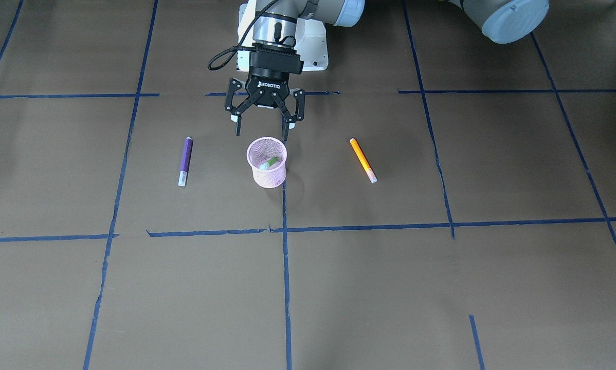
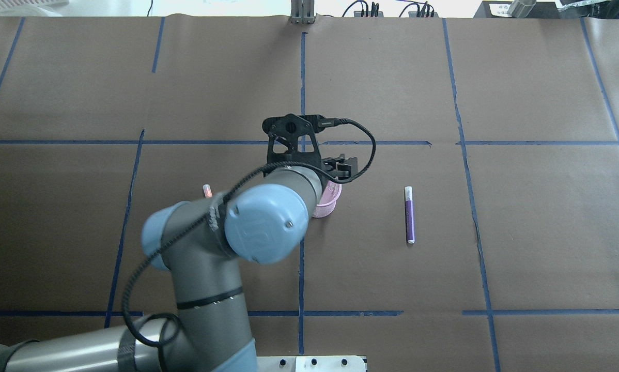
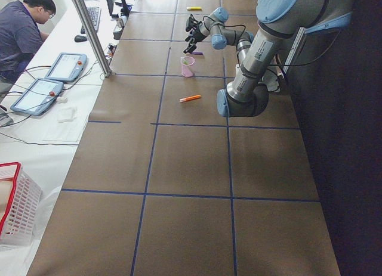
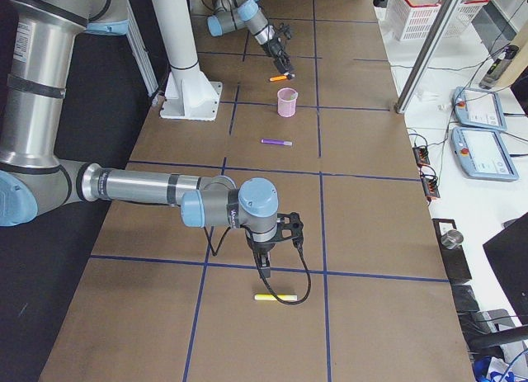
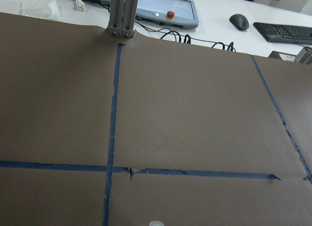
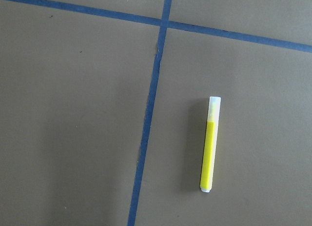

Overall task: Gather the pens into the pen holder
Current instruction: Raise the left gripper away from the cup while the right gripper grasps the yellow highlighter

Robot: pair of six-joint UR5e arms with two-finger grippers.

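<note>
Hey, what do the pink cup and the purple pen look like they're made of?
The pink cup looks like painted wire mesh, probably metal: its wall shows a fine grid under a solid rim, matte. The purple pen looks like smooth plastic: an opaque barrel with a slight sheen and a pale, translucent-looking cap.

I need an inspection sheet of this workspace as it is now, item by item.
Surface: brown-paper table with blue tape grid.
Job's things: green pen inside pink pen holder; purple pen, orange pen, yellow pen lying on the table.
Clutter: nothing seen.
Grippers: left gripper open, empty, above the pen holder; right gripper near yellow pen, open, empty.
Cables: black cable looped at the left wrist.
Surroundings: operator, teach pendants, basket beside the table.
</note>
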